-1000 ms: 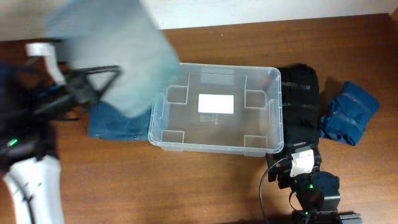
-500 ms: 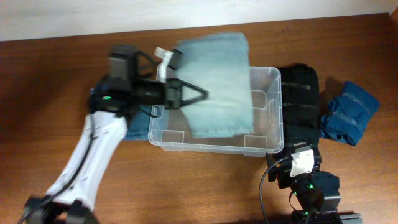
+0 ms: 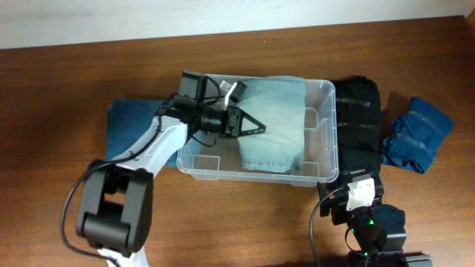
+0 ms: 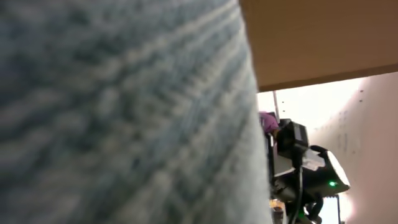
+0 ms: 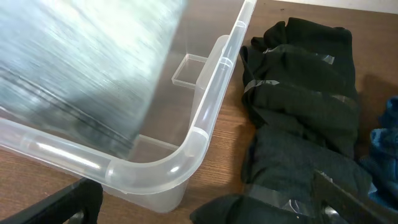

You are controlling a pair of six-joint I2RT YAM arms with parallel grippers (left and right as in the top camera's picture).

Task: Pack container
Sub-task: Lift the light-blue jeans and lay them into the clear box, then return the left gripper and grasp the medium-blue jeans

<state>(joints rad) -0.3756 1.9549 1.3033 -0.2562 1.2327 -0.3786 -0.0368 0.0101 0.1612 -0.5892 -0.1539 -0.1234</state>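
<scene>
Left hand inside container, fingers pinched shut on light-blue towel. Held low so fold lands flat beyond its tips. Right hand spread, empty, parked. Container corner just ahead of it, black garment beside, likely next.

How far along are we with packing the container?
Done: nothing I can confirm as released. In hand: the light towel lies inside the container with the left gripper on it; whether it grips or has let go is unclear. Left: the black garment, blue cloth and dark blue cloth all lie outside it. The right gripper is open and empty.
</scene>
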